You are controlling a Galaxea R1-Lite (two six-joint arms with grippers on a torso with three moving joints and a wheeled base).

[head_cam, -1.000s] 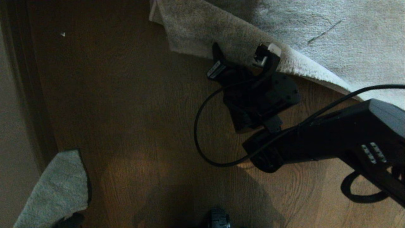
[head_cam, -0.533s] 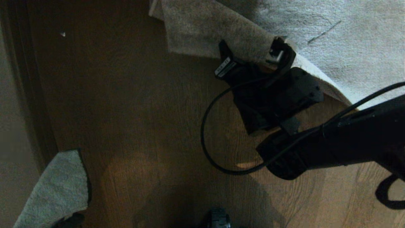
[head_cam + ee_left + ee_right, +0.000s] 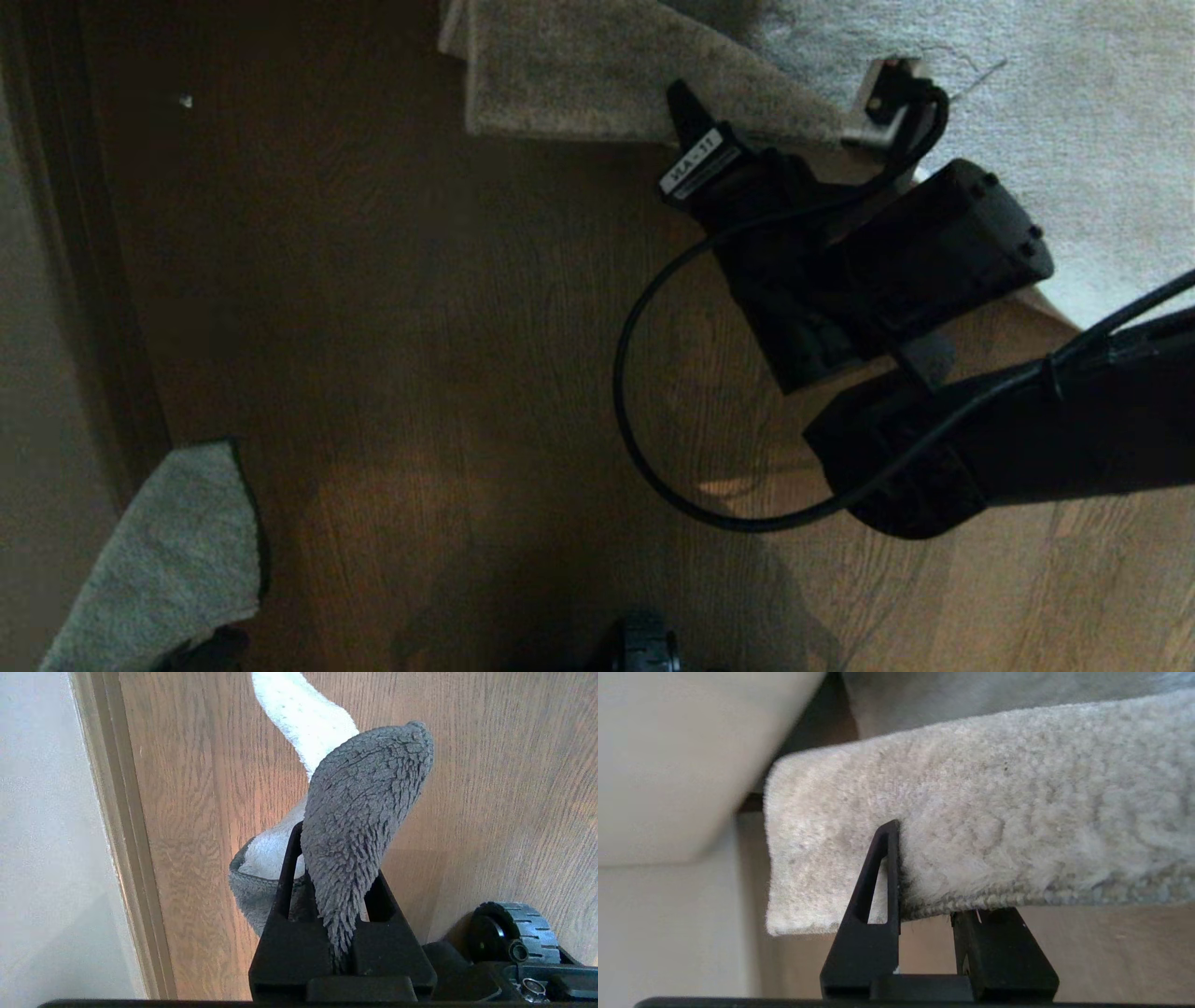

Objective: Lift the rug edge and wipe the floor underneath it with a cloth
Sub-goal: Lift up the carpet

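One rug, one cloth, two grippers and one caster wheel are in sight. The rug edge lies at the top of the head view, its corner folded so a flap of plush pile faces the camera, with the rest of the pale rug spreading to the upper right. The right gripper has its fingers clamped on that border: in the right wrist view one black finger presses against the pile side while the other sits under the woven hem, and the edge is raised off the floor. The right arm reaches in from the right side of the head view, a black cable looping off it over the planks.

The cloth is a small grey terry piece pinched in the left gripper, whose fingers are closed tight on it; it stands up out of the grip with a paler fold behind it. In the head view the cloth shows in the lower left corner, well apart from the rug. A pale baseboard and wall run along the robot's left side, close beside the cloth.

Between cloth and lifted border lies a wide stretch of bare brown wood-grain floor. A ribbed black caster wheel sits near the left gripper. There are no containers here
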